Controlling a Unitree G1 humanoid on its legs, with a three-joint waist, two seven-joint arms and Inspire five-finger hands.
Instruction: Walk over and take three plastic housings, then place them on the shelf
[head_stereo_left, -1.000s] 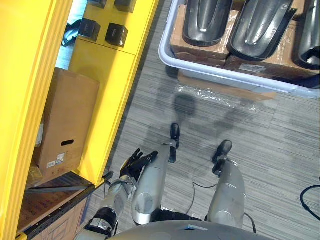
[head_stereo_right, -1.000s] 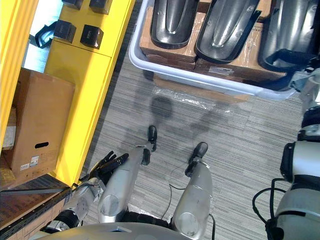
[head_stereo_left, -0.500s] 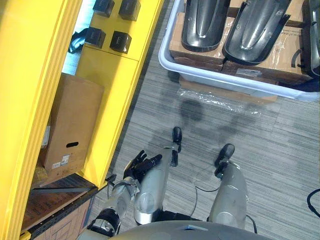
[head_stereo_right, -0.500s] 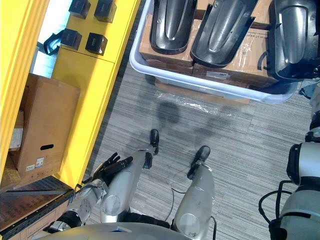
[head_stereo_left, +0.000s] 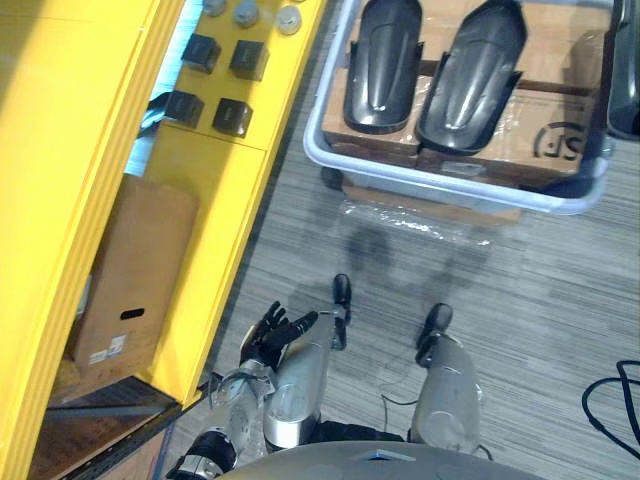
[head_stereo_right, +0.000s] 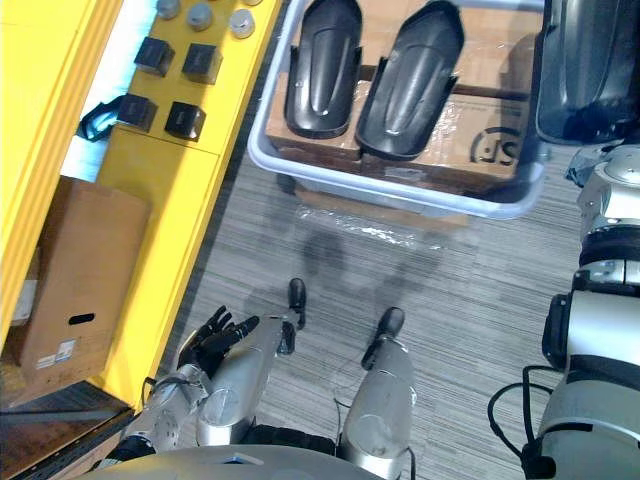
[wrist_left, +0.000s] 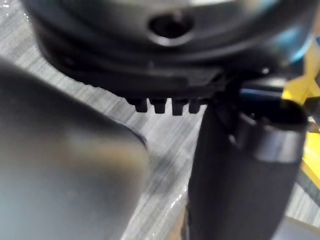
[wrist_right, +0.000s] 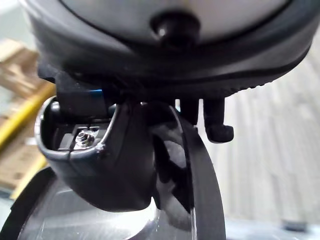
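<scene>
Two dark plastic housings lie side by side on cardboard in a white tray ahead of me on the floor. A third dark housing hangs over the tray's right end at the top of my raised right arm. In the right wrist view my right hand has its thumb curled over that housing's glossy rim. My left hand hangs low beside the yellow shelf, fingers spread, holding nothing.
The yellow shelf runs along my left; small black boxes sit on it, and a cardboard box stands in its lower bay. Grey carpet stretches between me and the tray. Clear plastic film lies under the tray's near edge.
The whole picture has shifted, so the camera moved; more of the tray shows. The right hand has closed on its housing and lifted it. The left hand keeps its spread pose.
</scene>
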